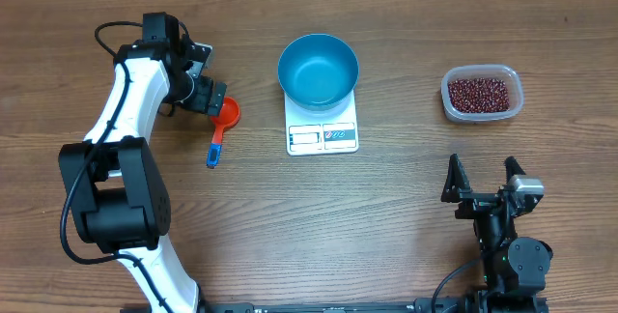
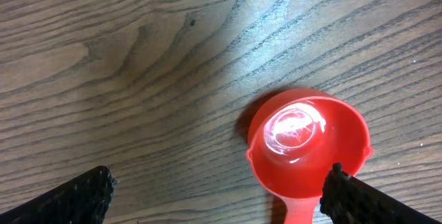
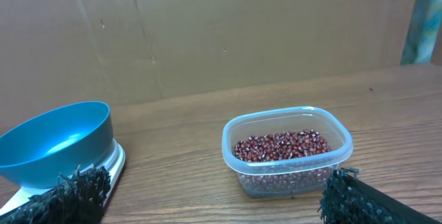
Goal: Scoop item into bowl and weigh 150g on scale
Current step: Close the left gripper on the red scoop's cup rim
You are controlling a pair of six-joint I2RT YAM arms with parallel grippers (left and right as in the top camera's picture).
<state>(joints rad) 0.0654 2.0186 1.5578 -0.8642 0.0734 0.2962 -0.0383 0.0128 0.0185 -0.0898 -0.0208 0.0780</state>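
The dark red-brown beans [image 1: 479, 92] fill a clear plastic tub [image 1: 482, 94] at the right, also in the right wrist view as beans [image 3: 282, 145] in the tub [image 3: 286, 149]. A blue bowl [image 1: 319, 70] stands on the white scale [image 1: 323, 135]; the bowl [image 3: 56, 143] is empty. An orange-red scoop [image 1: 224, 118] with a blue handle tip lies left of the scale. My left gripper [image 1: 209, 94] hovers open over the scoop's cup [image 2: 307, 143], one fingertip [image 2: 343, 191] beside its neck. My right gripper [image 1: 483, 174] stands open near the front right, holding nothing.
A brown cardboard wall [image 3: 207, 30] rises behind the table in the right wrist view. Bare wooden tabletop [image 1: 386, 216] lies between the scale and my right gripper.
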